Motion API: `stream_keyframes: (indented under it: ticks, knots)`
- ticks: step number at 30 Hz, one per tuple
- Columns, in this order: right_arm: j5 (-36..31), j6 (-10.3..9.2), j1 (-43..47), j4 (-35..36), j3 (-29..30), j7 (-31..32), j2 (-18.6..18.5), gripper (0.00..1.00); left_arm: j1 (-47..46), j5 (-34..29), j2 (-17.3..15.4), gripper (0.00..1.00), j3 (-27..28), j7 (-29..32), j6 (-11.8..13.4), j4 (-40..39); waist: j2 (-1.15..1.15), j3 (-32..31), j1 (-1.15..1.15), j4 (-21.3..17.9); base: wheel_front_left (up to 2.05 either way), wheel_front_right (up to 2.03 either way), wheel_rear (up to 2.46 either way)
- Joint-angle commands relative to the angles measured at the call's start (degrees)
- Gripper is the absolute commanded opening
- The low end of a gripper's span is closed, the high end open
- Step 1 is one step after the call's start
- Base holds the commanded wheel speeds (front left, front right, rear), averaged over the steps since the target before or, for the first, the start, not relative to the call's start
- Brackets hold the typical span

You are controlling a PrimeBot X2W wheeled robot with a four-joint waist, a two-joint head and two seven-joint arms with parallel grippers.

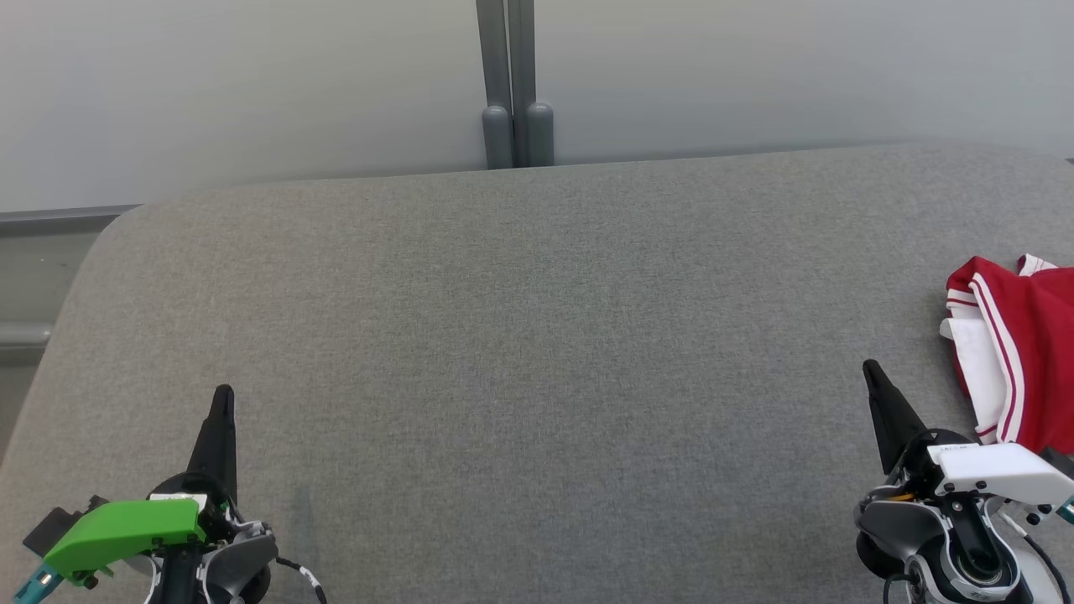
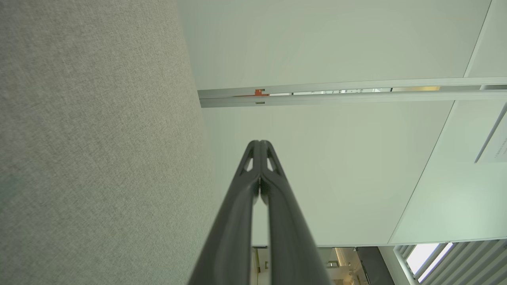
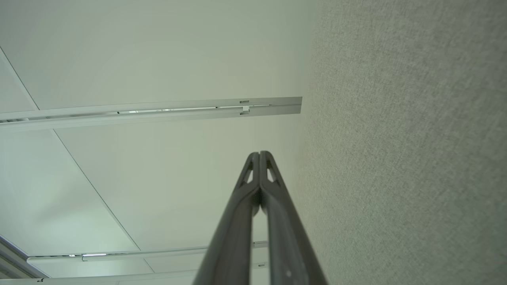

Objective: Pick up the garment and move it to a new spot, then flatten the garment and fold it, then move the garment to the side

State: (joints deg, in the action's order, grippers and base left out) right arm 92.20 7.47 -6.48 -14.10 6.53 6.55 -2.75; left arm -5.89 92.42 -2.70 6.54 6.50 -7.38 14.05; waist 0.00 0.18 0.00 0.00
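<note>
A red garment (image 1: 1036, 352) with white stripes and white panels lies crumpled at the right edge of the grey felt table (image 1: 537, 352), partly cut off by the frame. My right gripper (image 1: 871, 369) is shut and holds nothing, just left of the garment and near the table's front. At the lower left my left gripper (image 1: 223, 394) is shut too, far from the garment. In the left wrist view the left gripper (image 2: 259, 142) has its fingertips pressed together. The right wrist view shows the right gripper (image 3: 259, 153) closed the same way.
A pale wall runs behind the table, with a grey post (image 1: 513, 84) at its middle. The table's rounded back left corner (image 1: 126, 218) borders a grey ledge. The wrist views look along the felt (image 2: 79, 158) toward pale wall panels.
</note>
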Motion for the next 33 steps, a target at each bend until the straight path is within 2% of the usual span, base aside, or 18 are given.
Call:
stream_keyframes:
  ticks: [1,33]
  knots:
    - [0.4,0.04,0.6,0.3,0.1,0.2,-0.2,0.0,-0.7,0.0,-0.3,0.0,0.1,0.2,-0.3,-0.1,0.0,0.0,0.0,0.0,0.0,0.0,0.0]
    - [0.4,0.04,0.6,0.3,0.1,0.2,-0.2,0.0,-0.7,0.0,-0.3,0.0,0.1,0.2,-0.3,-0.1,0.0,0.0,0.0,0.0,0.0,0.0,0.0]
